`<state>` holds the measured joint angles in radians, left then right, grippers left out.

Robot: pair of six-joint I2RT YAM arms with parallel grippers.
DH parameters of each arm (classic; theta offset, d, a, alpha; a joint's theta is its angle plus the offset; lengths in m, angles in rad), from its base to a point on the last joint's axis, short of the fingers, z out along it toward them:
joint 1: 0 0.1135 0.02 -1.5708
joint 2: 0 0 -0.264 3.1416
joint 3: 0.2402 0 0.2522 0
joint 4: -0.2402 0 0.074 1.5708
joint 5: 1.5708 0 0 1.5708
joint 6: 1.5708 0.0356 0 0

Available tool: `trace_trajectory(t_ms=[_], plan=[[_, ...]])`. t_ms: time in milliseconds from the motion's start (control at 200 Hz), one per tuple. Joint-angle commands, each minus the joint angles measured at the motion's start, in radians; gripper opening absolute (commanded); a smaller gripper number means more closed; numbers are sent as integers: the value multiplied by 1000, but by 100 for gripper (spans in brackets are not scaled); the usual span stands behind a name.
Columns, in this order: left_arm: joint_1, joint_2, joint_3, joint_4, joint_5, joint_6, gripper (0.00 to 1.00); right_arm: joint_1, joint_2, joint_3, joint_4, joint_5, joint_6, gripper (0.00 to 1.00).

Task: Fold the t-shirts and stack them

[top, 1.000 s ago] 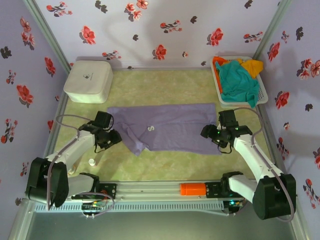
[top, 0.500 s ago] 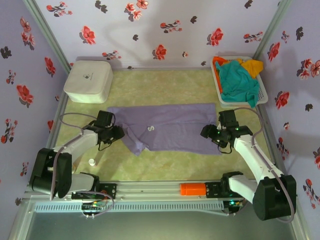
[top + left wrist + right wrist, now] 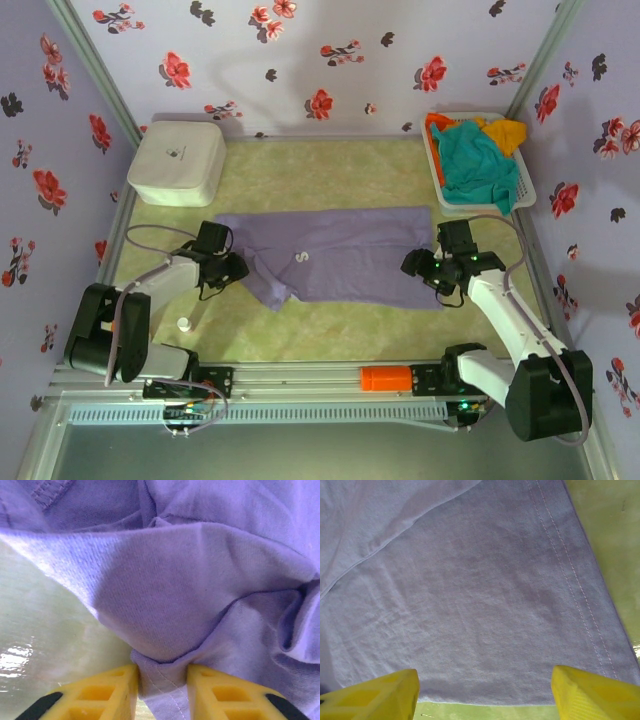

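Note:
A pale lavender t-shirt [image 3: 340, 255] with a small white chest mark lies spread flat across the middle of the green mat. My left gripper [image 3: 238, 270] is at its left sleeve. In the left wrist view a bunched fold of the hem [image 3: 161, 677] fills the gap between the yellow fingers [image 3: 107, 690], and the left gripper [image 3: 162, 685] is closing on it. My right gripper [image 3: 415, 265] hangs over the shirt's near right corner. In the right wrist view the right gripper [image 3: 485, 692] stands open, wide above the flat cloth [image 3: 470, 595]. Teal [image 3: 475, 160], orange [image 3: 435, 125] and yellow [image 3: 505, 130] t-shirts lie heaped at the back right.
The heaped shirts sit in a white basket [image 3: 527, 190] at the back right corner. A white rounded box [image 3: 177, 160] stands at the back left. A small white object [image 3: 184, 323] lies near the left arm. An orange part [image 3: 385, 378] sits on the front rail.
My left gripper has slid a little to the right onto the sleeve and its jaws have narrowed on the fold. The right arm has not moved.

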<state>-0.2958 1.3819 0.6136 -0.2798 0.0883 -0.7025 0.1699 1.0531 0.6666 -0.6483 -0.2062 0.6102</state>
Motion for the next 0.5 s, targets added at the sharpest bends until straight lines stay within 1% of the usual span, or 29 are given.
trace_trajectory(t_ms=[0, 150, 285, 410, 495], plan=[[8, -14, 19, -16, -19, 12, 27, -6, -13, -6, -2, -1, 0, 70], [8, -70, 12, -62, -22, 5, 16, -7, -13, -8, -1, -1, 0, 70], [8, -107, 7, -100, -24, 3, 13, -6, -6, -12, 11, -7, 3, 70], [8, -149, -3, -140, -25, -15, 6, -6, -5, -14, 13, -7, 2, 70], [9, -183, -5, -180, -24, -32, 5, -7, -4, -17, 14, -5, 3, 70]])
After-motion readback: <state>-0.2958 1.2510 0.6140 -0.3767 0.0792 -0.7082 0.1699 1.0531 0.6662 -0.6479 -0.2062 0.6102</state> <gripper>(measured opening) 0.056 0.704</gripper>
